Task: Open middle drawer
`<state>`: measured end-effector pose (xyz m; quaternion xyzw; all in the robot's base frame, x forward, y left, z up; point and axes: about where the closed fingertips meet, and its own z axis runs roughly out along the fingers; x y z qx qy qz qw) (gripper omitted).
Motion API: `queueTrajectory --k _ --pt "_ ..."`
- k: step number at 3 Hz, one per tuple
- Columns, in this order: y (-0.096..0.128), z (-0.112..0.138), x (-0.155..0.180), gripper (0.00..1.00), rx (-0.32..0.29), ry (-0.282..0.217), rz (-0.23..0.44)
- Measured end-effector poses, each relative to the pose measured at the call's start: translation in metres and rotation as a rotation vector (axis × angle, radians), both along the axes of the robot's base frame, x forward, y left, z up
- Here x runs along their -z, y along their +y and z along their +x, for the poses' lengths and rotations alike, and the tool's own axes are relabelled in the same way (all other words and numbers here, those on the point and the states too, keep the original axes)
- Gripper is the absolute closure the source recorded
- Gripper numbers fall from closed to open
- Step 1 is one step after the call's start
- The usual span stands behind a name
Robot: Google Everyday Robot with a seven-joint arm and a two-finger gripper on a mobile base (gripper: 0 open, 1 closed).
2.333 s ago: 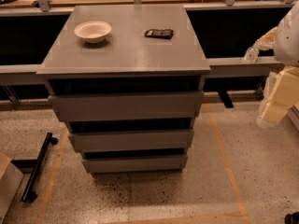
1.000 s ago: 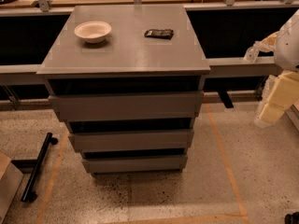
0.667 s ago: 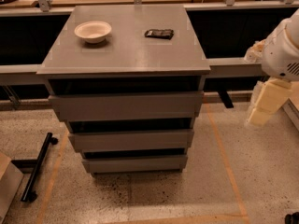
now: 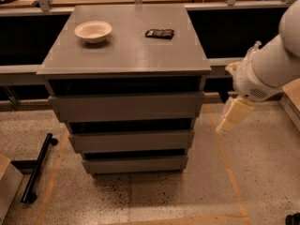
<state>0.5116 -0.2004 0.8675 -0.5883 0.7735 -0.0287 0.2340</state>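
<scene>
A grey drawer cabinet stands in the middle of the view with three drawer fronts stacked below its top. The middle drawer sits between the top drawer and the bottom drawer, its front in line with the staggered stack and a dark gap above it. My white arm reaches in from the right edge. The gripper shows as a cream-coloured end hanging down to the right of the cabinet, level with the top and middle drawers, apart from them and holding nothing I can see.
A white bowl and a dark flat packet lie on the cabinet top. A black bar with wheels lies on the speckled floor at the left. Orange tape lines frame the floor around the cabinet. Dark counters run behind.
My arm and gripper have moved left and down towards the cabinet's right side. The drawers, bowl and packet have not moved.
</scene>
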Motion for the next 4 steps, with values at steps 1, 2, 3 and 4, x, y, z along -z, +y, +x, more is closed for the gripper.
queueTrajectory --k 1,2,3,4 --pt "0.001 0.009 -0.002 0.0 0.006 -0.032 0.008" --pt "-0.004 0.002 0.01 0.0 0.028 0.016 0.018" --pt "0.0 -0.002 0.041 0.0 0.025 0.048 0.098" --pt "0.009 0.006 0.081 0.0 0.015 0.053 0.213"
